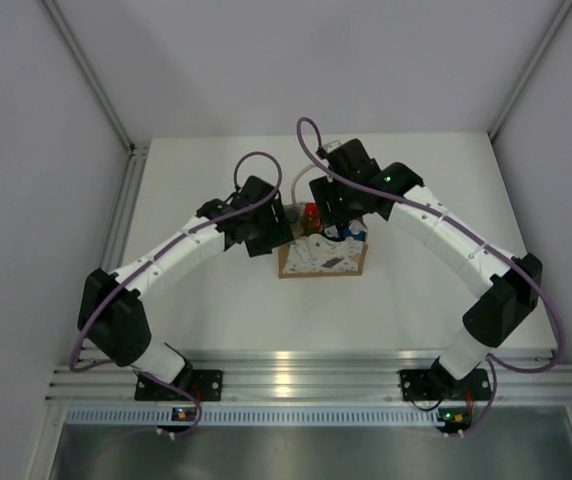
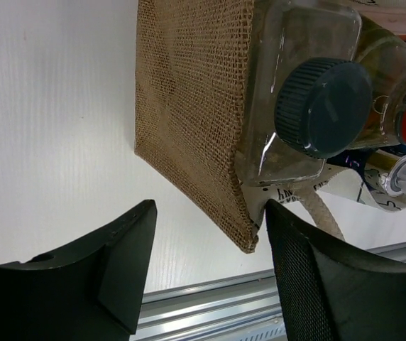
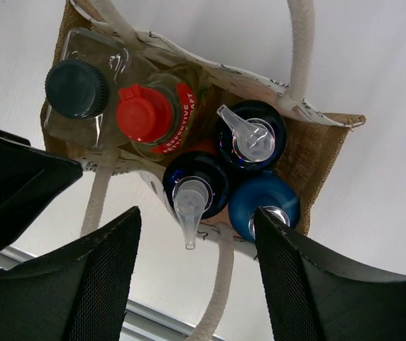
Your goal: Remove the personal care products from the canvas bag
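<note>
The tan canvas bag [image 1: 322,258] stands mid-table with its white patterned panel facing front. In the right wrist view the bag [image 3: 316,153] holds five bottles: a pale one with a dark grey cap [image 3: 77,88], an amber one with a red cap [image 3: 145,114], two dark blue ones with clear tops and a light-blue one with a silver top [image 3: 263,202]. My right gripper [image 3: 197,273] is open above the bag's blue bottles. My left gripper [image 2: 210,273] is open at the bag's left corner [image 2: 189,106], beside the grey-capped bottle [image 2: 321,106].
White rope handles [image 3: 301,50] loop up from the bag's sides. A metal rail [image 1: 296,375] runs along the table's near edge. White walls close in the table at the back and sides.
</note>
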Action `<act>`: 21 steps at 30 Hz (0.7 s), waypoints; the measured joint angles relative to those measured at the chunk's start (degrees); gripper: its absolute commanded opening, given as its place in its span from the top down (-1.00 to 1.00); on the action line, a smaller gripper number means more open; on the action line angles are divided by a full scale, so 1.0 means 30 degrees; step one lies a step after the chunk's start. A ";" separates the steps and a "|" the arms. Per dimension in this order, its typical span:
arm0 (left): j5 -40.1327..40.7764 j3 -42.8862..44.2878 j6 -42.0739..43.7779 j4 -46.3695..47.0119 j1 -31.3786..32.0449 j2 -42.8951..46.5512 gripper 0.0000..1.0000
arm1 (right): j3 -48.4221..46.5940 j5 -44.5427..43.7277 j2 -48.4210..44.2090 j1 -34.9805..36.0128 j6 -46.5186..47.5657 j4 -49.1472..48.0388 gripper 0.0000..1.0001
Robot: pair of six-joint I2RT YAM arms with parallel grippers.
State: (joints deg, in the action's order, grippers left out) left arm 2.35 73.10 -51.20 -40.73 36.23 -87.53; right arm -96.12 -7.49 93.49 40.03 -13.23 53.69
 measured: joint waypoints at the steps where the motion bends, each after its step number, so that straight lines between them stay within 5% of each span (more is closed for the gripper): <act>1: 0.0051 0.0007 0.0036 -0.0007 0.0000 0.0080 -0.36 | 0.0000 -0.0022 0.0102 0.0022 0.0015 0.0007 -0.25; 21: 0.1005 -0.0729 -0.0058 0.0044 0.0029 0.0925 -0.32 | 0.0000 0.0044 0.0131 0.0029 0.0051 -0.0211 -0.17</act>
State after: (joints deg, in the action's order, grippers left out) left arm 5.37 70.91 -51.37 -40.60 36.32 -84.75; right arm -96.12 -7.35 93.89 40.12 -13.08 53.06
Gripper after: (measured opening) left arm 0.666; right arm 0.606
